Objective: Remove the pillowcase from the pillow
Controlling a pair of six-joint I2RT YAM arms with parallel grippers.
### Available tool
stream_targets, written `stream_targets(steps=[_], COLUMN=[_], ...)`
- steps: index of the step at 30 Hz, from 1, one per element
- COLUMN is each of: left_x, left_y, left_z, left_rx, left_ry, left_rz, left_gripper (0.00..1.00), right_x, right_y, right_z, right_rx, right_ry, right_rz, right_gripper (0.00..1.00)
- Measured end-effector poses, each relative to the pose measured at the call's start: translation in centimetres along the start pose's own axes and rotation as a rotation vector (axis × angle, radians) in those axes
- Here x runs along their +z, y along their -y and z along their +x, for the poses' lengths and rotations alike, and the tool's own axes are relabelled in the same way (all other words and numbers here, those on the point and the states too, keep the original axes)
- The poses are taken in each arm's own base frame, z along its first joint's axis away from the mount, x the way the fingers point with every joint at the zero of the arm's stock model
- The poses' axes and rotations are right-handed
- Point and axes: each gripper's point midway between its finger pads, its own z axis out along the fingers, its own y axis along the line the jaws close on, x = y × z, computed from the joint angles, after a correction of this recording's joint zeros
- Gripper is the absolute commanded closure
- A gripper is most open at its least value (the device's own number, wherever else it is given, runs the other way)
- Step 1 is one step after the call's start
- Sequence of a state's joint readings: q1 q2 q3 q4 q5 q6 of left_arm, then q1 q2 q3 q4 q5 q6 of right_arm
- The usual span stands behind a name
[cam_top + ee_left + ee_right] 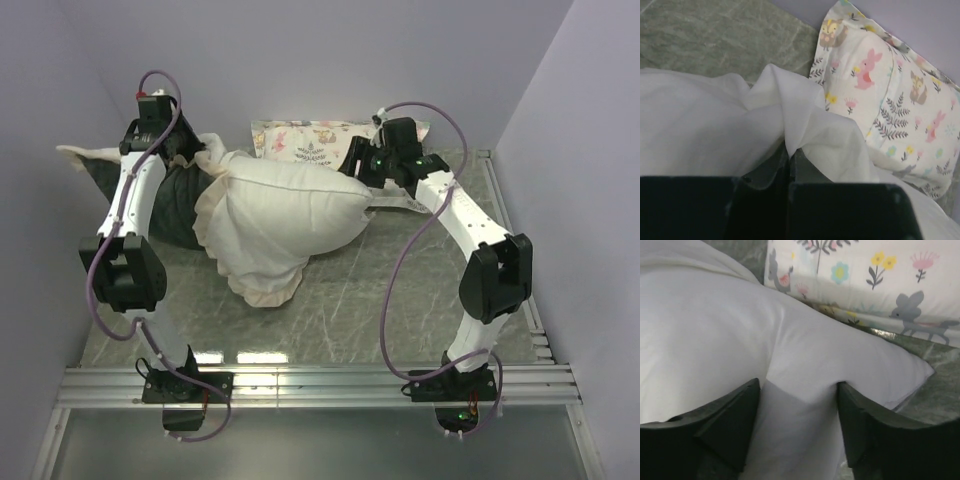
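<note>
The pillowcase's dark grey plush face is bunched at the left under my left arm, and its cream frill runs along the left and lower edge of the plump white pillow mid-table. My left gripper is shut on a fold of the thin cream-white pillowcase cloth, pinched between its closed tips. My right gripper is at the pillow's right end. Its jaws stand apart with a thick fold of the white pillow between them.
A small pastel animal-print pillow lies against the back wall, just behind both grippers; it also shows in the left wrist view and the right wrist view. Purple walls close the left, back and right. Metal rails run along the near edge.
</note>
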State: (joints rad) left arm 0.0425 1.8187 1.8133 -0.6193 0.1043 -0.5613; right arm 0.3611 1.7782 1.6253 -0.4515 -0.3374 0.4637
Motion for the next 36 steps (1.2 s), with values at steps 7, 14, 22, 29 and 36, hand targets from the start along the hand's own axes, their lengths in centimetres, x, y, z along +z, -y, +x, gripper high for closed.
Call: stream_targets(steps=[7, 14, 22, 29, 36], left_x=[4.8, 6.0, 6.9, 7.3, 7.6], left_y=[-1.3, -1.3, -1.1, -0.9, -0.6], left_z=[0.3, -0.2, -0.6, -0.7, -0.7], left_rx=[-0.002, 0.0, 0.002, 0.002, 0.011], left_ry=[-0.026, -0.005, 0.001, 0.009, 0.019], left_rz=[-0.048, -0.046, -0.042, -0.029, -0.019], left_gripper=[0.86, 0.8, 0.8, 0.8, 0.8], right_x=[-2.7, -13.2, -13.2, -4.5, -0.9], right_y=[-2.0, -5.0, -6.6, -5.2, -4.2], right_z=[-5.4, -11.8, -3.0, 7.3, 6.5], right_rx=[-0.013, -0.061, -0.236, -0.363, -0.397], right_ry=[0.223, 0.593, 0.629, 0.414, 0.451], right_rz=[-0.051, -0.186, -0.302, -0.239, -0.145], right_gripper=[0.14, 0.11, 0.06, 0.05, 0.18])
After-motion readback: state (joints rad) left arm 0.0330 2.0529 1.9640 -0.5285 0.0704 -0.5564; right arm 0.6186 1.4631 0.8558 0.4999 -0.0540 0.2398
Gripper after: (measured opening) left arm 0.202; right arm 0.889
